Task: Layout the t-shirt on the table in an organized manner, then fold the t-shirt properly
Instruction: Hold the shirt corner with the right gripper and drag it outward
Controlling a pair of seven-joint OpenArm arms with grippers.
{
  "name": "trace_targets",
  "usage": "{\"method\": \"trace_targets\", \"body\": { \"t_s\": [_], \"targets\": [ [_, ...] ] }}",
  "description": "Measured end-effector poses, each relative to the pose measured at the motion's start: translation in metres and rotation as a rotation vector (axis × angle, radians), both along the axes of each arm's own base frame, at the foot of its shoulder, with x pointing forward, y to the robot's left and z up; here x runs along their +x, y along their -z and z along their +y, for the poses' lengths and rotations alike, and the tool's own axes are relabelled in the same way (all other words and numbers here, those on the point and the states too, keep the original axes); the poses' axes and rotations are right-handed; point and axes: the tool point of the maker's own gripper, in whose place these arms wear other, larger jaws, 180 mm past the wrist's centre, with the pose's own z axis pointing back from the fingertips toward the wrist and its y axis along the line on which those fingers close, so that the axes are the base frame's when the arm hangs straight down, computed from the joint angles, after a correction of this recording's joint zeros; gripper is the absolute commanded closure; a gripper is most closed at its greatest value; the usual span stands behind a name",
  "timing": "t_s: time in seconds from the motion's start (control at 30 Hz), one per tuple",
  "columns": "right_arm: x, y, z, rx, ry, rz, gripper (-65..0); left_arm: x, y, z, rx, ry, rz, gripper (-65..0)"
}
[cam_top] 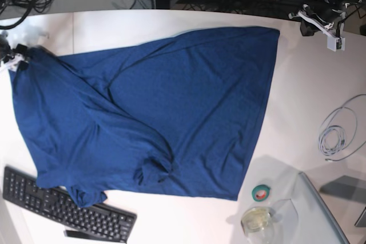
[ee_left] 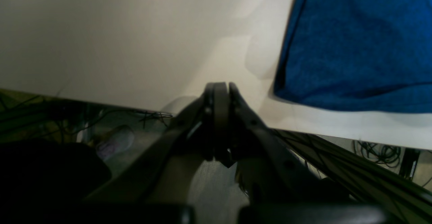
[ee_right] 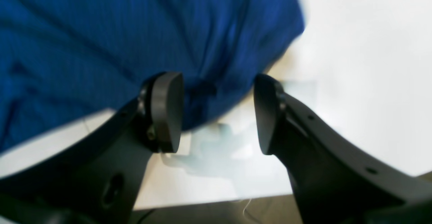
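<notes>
The dark blue t-shirt (cam_top: 154,107) lies spread over most of the white table (cam_top: 309,84), with a bunched sleeve near its front edge and one corner lying over the keyboard. In the right wrist view my right gripper (ee_right: 217,112) is open at the table's edge. The shirt's hem (ee_right: 202,92) lies loose between its two pads, and nothing is gripped. In the base view that arm sits at the shirt's far left corner (cam_top: 23,55). My left gripper (ee_left: 221,89) is shut on nothing, over bare table beside the shirt's corner (ee_left: 354,48).
A black keyboard (cam_top: 63,207) lies at the front left, partly under the shirt. A green tape roll (cam_top: 262,192), a glass jar (cam_top: 256,221) and a grey panel (cam_top: 326,215) sit front right. A white cable coil (cam_top: 337,135) lies at the right edge.
</notes>
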Motion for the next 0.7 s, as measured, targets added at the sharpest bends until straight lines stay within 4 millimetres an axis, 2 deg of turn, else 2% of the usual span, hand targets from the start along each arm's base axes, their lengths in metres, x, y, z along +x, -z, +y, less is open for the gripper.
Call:
{"method": "trace_targets", "body": {
  "t_s": [0.03, 0.13, 0.5, 0.7],
  "targets": [
    [0.0, 0.0, -0.002, -0.004, 0.0, 0.003, -23.9, 0.0, 0.0, 0.0, -0.001, 0.0, -0.001, 0.0],
    [-0.009, 0.005, -0.001, -0.002, -0.001, 0.03, -0.9, 0.0, 0.0, 0.0, 0.0, 0.0, 0.0, 0.0],
    [-0.018, -0.002, -0.031, -0.06, 0.056, 0.057, 0.0, 0.001, 0.0, 0.0, -0.001, 0.0, -0.001, 0.0],
    [-0.036, 0.008, -0.042, -0.063, 0.073, 0.116, 0.0, 0.001, 0.0, -0.001, -0.001, 0.002, -0.002, 0.0]
  ]
}}
